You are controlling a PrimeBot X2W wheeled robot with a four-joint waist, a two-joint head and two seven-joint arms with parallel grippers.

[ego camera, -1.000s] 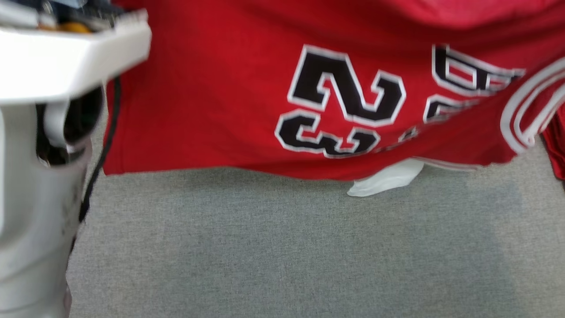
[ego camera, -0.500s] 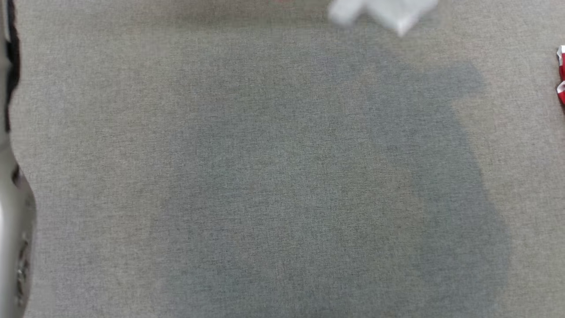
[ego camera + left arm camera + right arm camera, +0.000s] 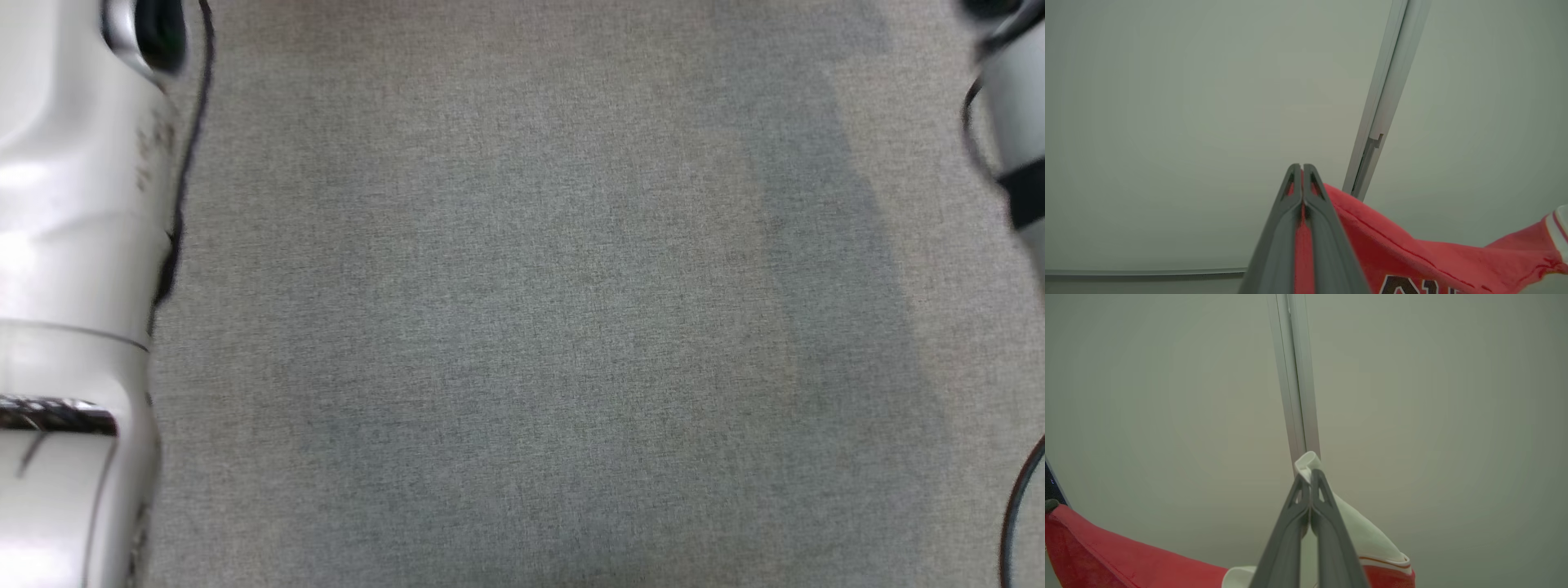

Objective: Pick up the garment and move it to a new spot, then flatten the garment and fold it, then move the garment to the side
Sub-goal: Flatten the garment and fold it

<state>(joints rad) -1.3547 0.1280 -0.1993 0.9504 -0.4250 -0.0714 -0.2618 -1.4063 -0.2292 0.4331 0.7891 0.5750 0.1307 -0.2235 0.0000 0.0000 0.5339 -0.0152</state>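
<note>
Both jaws clamped: my left gripper point(image 3: 1302, 167) pinches the garment point(image 3: 1396, 253) by a red edge, right gripper point(image 3: 1310, 473) by its white trim point(image 3: 1361, 535). Limp, light cloth, I judge; edge grips suit.

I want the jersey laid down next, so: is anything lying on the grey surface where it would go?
Nothing visible does. The grey surface is bare between the left forearm and right forearm; the left gripper and right gripper are each shut on the red jersey.
</note>
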